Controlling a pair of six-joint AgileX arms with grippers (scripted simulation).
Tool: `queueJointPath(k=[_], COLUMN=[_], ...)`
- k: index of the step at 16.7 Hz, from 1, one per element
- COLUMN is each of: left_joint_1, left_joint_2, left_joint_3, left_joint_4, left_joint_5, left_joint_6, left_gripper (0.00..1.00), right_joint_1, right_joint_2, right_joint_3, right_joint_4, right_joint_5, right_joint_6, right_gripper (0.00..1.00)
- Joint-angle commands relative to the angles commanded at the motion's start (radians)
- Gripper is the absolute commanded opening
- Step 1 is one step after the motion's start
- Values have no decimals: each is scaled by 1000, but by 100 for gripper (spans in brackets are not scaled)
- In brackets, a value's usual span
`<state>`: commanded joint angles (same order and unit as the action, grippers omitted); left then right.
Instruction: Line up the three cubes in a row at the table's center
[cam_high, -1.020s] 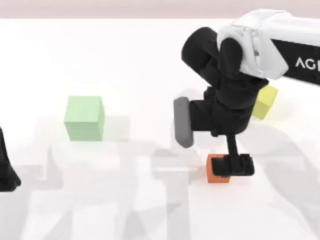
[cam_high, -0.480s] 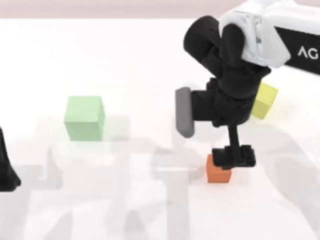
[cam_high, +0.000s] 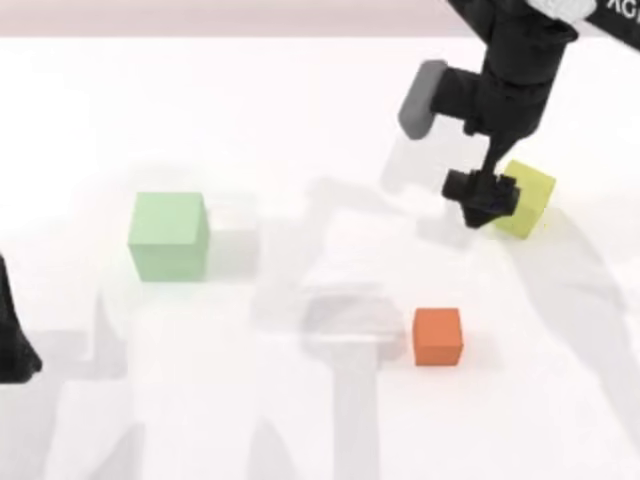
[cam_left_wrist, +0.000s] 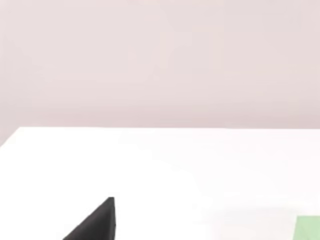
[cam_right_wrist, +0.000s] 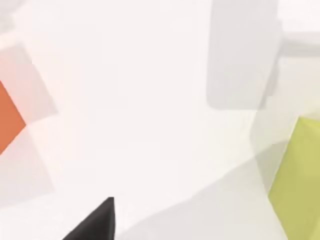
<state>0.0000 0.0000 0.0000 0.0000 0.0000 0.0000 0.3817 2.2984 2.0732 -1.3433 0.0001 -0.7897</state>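
The small orange cube (cam_high: 437, 336) rests alone on the white table (cam_high: 300, 120), right of center near the front. My right gripper (cam_high: 481, 196) hangs open and empty farther back, against the left side of the yellow-green cube (cam_high: 528, 198). In the right wrist view one dark finger (cam_right_wrist: 99, 221) shows, with the orange cube (cam_right_wrist: 7, 122) at one edge and the yellow-green cube (cam_right_wrist: 300, 180) at the other. The large pale green cube (cam_high: 168, 235) stands at the left. My left arm (cam_high: 12, 345) is parked at the left edge, and a corner of the green cube (cam_left_wrist: 309, 227) shows in its wrist view.
The right arm's grey wrist block (cam_high: 422, 97) and black links reach in from the back right corner. Grey shadows lie across the table's middle and front.
My right gripper has let go of the orange cube, risen and swung toward the back right, up to the yellow-green cube. The orange cube stays where it was set. The left arm has not moved.
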Motion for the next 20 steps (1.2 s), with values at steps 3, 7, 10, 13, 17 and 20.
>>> queueJointPath(k=[3,7,10,13,17,20], left_joint_1=[0,0,0,0,0,0], left_joint_2=[0,0,0,0,0,0], left_joint_3=[0,0,0,0,0,0], left_joint_4=[0,0,0,0,0,0], left_joint_5=[0,0,0,0,0,0], left_joint_6=[0,0,0,0,0,0], left_gripper=[100,100,100,100,100,100], right_joint_1=[-89,-127,-123,-126,-125,-125], right_joint_2=[93,130,127,135,156,169], right_joint_3=[146,197,191,125,-17,-86], right_joint_4=[-50,-69,-63,7,179,253], right_joint_5=[4,5,5,6,6,6], right_joint_6=[51,73,72,75,76,75], right_gripper=[100,100,100,100,100,100])
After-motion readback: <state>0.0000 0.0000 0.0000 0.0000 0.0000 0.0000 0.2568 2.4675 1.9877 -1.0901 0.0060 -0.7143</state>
